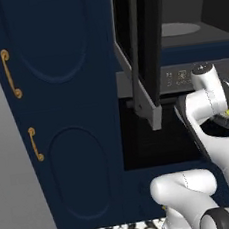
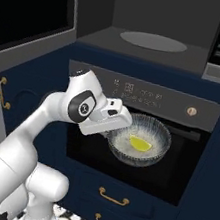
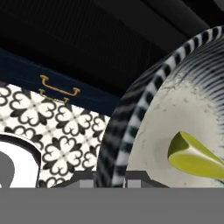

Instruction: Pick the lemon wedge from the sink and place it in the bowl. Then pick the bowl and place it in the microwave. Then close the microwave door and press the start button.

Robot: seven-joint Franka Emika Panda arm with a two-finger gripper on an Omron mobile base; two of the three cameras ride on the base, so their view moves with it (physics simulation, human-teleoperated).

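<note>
The end effector (image 2: 112,131) was clamped on the left rim of the bowl (image 2: 149,128), holding it in the air in front of the dark oven door (image 2: 171,178), below the oven's control panel (image 2: 150,96). The bowl extended to the right of the end effector and sat roughly level. In the hand view, the striped rim of the bowl (image 3: 131,127) passed between the fingertips at the bottom edge.

The lemon wedge (image 2: 140,144) lay inside the bowl, near its centre, just right of the end effector and apart from it. Its long axis ran roughly left to right, with its pointed ends toward the left and right sides of the bowl.

The microwave (image 2: 158,44) stood above the oven, its cavity exposed. The microwave door (image 1: 143,58) was swung open to the left.
</note>
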